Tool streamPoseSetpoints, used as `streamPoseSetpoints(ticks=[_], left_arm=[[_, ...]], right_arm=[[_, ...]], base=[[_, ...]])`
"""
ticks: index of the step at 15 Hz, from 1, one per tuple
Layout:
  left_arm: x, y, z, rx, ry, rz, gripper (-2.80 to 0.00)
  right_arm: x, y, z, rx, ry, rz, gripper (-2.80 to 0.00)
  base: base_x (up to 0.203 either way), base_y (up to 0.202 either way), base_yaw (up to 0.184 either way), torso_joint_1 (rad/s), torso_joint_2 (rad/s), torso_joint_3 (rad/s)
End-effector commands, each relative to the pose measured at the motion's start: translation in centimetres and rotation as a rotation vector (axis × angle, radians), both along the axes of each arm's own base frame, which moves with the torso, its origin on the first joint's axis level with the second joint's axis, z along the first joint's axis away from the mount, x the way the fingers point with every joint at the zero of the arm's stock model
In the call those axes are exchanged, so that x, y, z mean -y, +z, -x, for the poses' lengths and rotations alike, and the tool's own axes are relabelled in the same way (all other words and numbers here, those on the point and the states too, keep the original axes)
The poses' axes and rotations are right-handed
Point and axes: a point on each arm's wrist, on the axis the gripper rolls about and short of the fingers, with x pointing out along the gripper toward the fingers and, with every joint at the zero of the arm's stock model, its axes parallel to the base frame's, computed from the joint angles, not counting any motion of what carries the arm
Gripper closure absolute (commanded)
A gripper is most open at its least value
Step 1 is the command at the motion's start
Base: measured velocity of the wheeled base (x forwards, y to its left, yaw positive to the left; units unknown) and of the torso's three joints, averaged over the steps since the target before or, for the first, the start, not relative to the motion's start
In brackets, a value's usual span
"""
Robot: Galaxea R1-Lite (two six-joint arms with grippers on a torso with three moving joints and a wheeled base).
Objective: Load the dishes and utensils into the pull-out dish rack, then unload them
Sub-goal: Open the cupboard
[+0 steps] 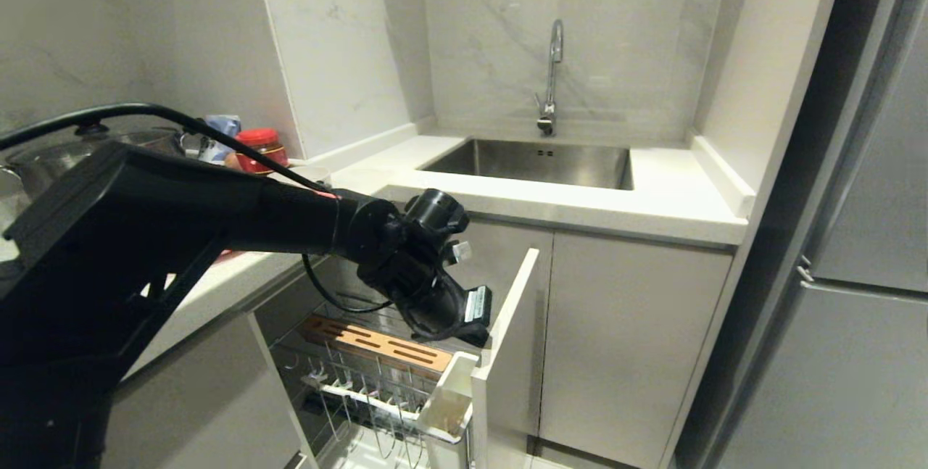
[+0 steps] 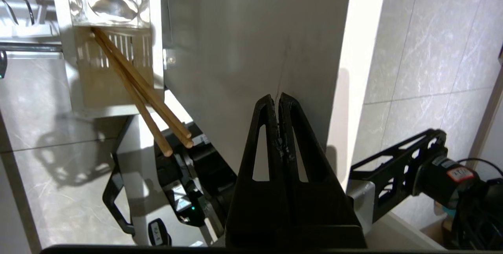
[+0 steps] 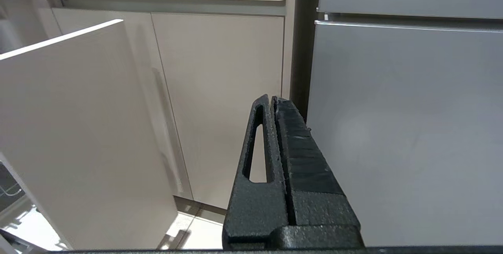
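Black and pressed together with nothing between its fingers, the left claw (image 2: 278, 103) hangs over the pulled-out dish rack (image 1: 377, 382), just beside the inner face of the pale grey drawer front (image 1: 507, 353). The right claw (image 3: 273, 103) is likewise pressed together and empty, parked low facing the cabinet doors (image 3: 220, 101) and a grey fridge (image 3: 404, 128). A white stone desk (image 1: 652, 201) carries a steel sink (image 1: 536, 162) and tap (image 1: 551, 77) against marble walls; a red-lidded jar (image 1: 261, 144) stands at its left end. In the white cutlery caddy (image 2: 84, 85) the wooden chopsticks (image 2: 137, 89) lean on a slant, their free ends sticking out side by side past the caddy's rim. A metal spoon (image 2: 112, 4) lies in the neighbouring compartment. The wooden plate-holder strip (image 1: 377, 344) runs along the rack.
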Motion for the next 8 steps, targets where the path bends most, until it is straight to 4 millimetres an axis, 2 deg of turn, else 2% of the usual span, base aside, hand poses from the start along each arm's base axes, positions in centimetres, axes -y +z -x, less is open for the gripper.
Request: streamPoseSetpoints(ticks=[1,8], left_arm=[[0.54,-0.23,0.45,-0.013,-0.014,-0.003,0.00],[0.44,-0.05,0.39,-0.007,-0.012,-0.001,0.00]], right_arm=[[0.00,-0.72,-0.22,-0.026,0.000,0.000,0.00],[0.00,-0.76,-0.23,-0.028,0.000,0.000,0.00]], base=[[0.000,0.000,0.000,0.000,0.00,0.000],[0.000,0.000,0.000,0.000,0.00,0.000]])
